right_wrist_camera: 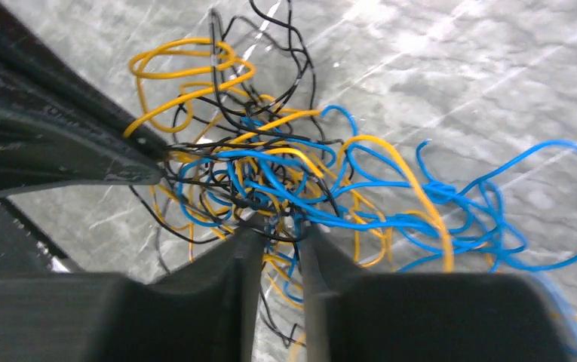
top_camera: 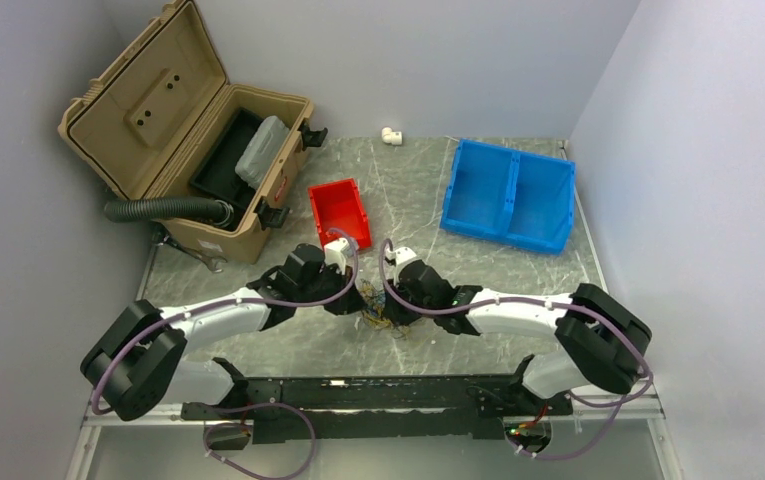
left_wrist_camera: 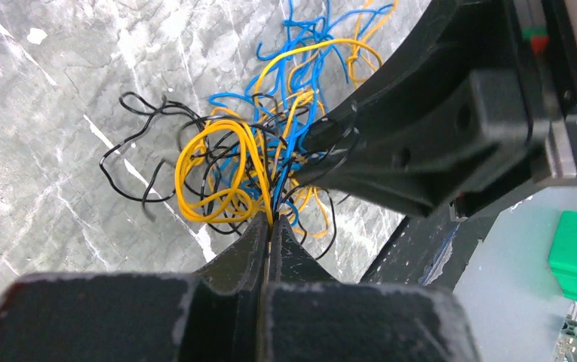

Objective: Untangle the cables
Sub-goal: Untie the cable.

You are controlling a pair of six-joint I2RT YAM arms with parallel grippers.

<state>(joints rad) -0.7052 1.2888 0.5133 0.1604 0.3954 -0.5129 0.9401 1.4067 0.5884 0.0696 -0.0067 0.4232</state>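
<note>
Two grippers flank the cables [top_camera: 382,312], a tangle on the table [top_camera: 518,285] between them: the left gripper [left_wrist_camera: 270,220] pinched shut on yellow and blue strands at the tangle's left, the right gripper [right_wrist_camera: 279,230], jaws apart, straddling strands at its right, equally near.

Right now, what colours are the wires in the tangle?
The wires are yellow, blue and black; the right wrist view shows them best.

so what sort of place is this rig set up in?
Probably a robot test cell or lab bench: plain grey walls box in a marble-pattern table, with an open tan tool case, a red bin and a blue bin.
</note>
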